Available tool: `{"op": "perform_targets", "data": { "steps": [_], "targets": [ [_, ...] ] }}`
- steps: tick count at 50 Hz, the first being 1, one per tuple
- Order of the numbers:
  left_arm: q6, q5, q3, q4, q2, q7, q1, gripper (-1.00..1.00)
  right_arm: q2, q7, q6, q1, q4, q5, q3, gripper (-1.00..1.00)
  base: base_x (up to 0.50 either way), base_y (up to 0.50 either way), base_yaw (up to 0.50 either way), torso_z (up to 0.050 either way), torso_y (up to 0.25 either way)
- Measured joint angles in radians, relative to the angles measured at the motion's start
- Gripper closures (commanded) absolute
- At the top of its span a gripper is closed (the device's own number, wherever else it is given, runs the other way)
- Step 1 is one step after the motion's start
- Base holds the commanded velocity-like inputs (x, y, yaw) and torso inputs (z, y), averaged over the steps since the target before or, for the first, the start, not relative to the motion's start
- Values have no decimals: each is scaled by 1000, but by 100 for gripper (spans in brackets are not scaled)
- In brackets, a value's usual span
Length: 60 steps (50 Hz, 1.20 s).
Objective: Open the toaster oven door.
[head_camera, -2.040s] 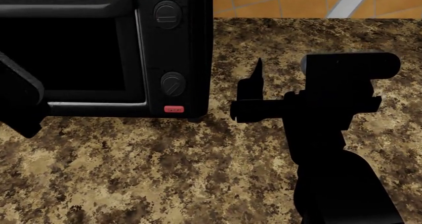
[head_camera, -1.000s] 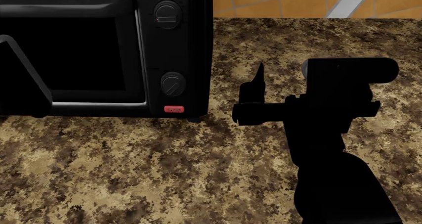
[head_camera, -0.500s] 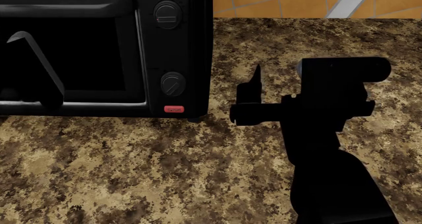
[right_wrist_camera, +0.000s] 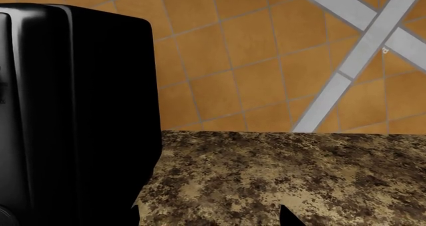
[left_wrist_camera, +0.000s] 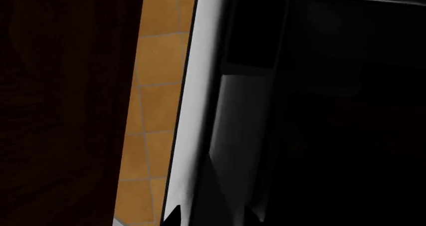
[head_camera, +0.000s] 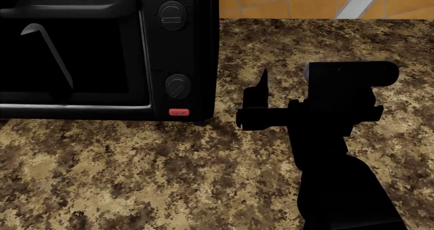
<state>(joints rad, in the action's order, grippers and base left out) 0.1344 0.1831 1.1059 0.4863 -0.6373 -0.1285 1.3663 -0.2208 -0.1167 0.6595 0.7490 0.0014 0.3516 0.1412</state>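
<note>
Nearest to us, the right arm stands over the speckled table point(head_camera: 135, 179), its claw point(head_camera: 261, 105) hovering beside the oven's right flank and apart from it; from the right wrist view two finger tips poke up well apart with nothing between them, so it's spread and idle. If that arm drifts left it bumps the oven point(head_camera: 196, 52) on its side, and a nudge there could shift the whole box just as the door is being worked. Further back, the door point(head_camera: 68, 95) sits at the oven's front, left of the two knobs point(head_camera: 178, 85) and the red button point(head_camera: 179, 112), and it looks shut or barely cracked, its bar handle point(head_camera: 74, 1) up along the top edge. In front of the glass is a slim dark part of the left arm's wrist, its claw already up at the top left of that handle; I can't tell whether the claw is spread or pressed together, and the left wrist view is mostly darkness. The risk here, to my eye: the claw slides off the broad bar, or pulls the oven forward across the table instead of swinging the door down. Behind it all, orange tiled wall point(head_camera: 291, 1).
</note>
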Motion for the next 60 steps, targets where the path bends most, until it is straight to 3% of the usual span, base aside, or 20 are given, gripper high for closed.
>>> {"op": "perform_targets", "data": {
  "steps": [20,48,54,60],
  "targets": [
    [5,52,17,-31,-19,-4,-1,100,-5,-4,-6,-2,1,12,0,-100,1,0,-1,0,0],
    [145,80,-4,-407,-206,-65,-96,100,-4,-6,-19,-5,6,31,1,-100,0,0,0,0,0],
    [163,168,-45,-470,-229,-87,-139,100,-4,-11,-11,-6,-6,35,3,-100,-9,0,5,0,3],
    [189,129,-35,-552,-281,-76,-170,100,-4,-15,-6,-6,-14,40,6,-100,0,0,5,0,2]
  ]
}}
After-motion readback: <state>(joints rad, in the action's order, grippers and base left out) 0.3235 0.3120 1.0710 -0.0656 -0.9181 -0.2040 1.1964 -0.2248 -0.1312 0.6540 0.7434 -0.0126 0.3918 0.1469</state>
